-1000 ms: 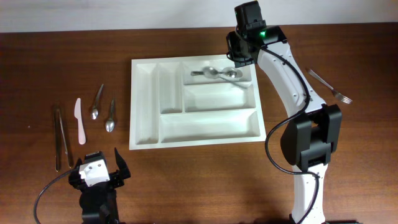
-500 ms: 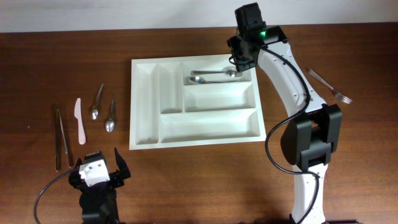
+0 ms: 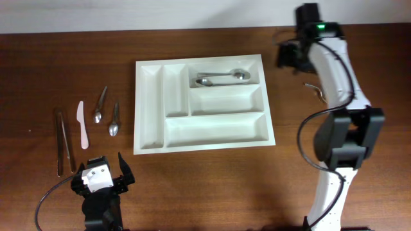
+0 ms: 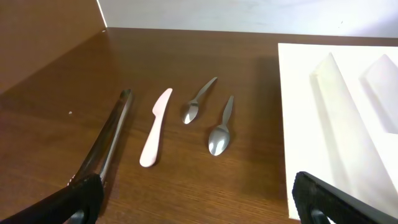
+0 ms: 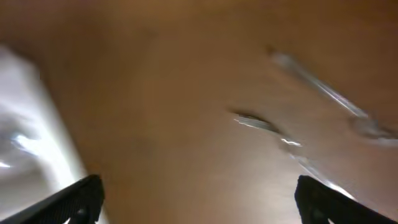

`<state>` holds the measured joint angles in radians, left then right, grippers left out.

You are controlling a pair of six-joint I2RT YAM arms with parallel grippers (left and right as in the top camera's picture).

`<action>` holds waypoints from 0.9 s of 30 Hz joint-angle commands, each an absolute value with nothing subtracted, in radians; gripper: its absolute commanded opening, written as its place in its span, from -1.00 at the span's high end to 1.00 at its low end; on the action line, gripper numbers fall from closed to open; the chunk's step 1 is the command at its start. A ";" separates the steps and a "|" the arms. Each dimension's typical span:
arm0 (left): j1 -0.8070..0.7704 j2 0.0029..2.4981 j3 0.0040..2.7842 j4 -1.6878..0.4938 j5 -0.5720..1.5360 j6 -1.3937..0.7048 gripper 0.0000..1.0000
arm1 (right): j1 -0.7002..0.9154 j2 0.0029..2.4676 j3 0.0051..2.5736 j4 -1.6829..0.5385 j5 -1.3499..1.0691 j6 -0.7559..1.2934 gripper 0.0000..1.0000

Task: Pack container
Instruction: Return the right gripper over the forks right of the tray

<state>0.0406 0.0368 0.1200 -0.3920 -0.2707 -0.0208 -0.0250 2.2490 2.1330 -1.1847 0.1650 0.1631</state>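
The container (image 3: 149,109) is a large white cutlery tray in mid-table. Its top right compartment holds two spoons (image 3: 221,77). My right gripper (image 3: 287,56) hangs open and empty over bare wood just right of the tray. A fork (image 3: 314,87) lies close by, mostly hidden under the arm. The right wrist view is blurred, with the gripper (image 5: 199,196) open, the fork (image 5: 317,87) a streak and the tray edge (image 5: 25,124) at the left. My left gripper (image 3: 101,173) rests open at the front left, shown empty in its wrist view (image 4: 199,199).
Left of the tray lie two spoons (image 3: 100,104) (image 3: 115,120), a white knife (image 3: 82,124) and long dark tongs (image 3: 62,141). The left wrist view shows the same spoons (image 4: 199,101) (image 4: 221,130), knife (image 4: 155,127), tongs (image 4: 109,140) and tray rim (image 4: 292,124).
My right gripper opened and left a spoon in the top right compartment beside the other one. It then swung right, off the tray, toward the fork. The left arm stayed put.
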 commanded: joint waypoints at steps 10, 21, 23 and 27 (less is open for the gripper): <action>0.044 0.037 0.119 -0.398 -0.285 -0.030 -0.98 | -0.253 2.218 2.141 -1.406 -0.013 -0.521 -0.97; 0.044 0.037 0.119 -0.398 -0.285 -0.030 -0.98 | -0.287 2.273 2.141 -1.347 -0.027 -0.523 -0.97; 0.044 0.037 0.119 -0.398 -0.284 -0.030 -0.98 | -0.287 2.299 2.141 -1.348 -0.027 -0.519 -0.98; 0.044 0.037 0.119 -0.398 -0.285 -0.030 -0.98 | -0.287 2.350 2.141 -1.346 -0.021 -0.516 -0.97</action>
<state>0.0406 0.0368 0.1200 -0.3920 -0.2707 -0.0208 -0.2787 2.2936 2.1330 -1.3495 -0.0063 -0.5056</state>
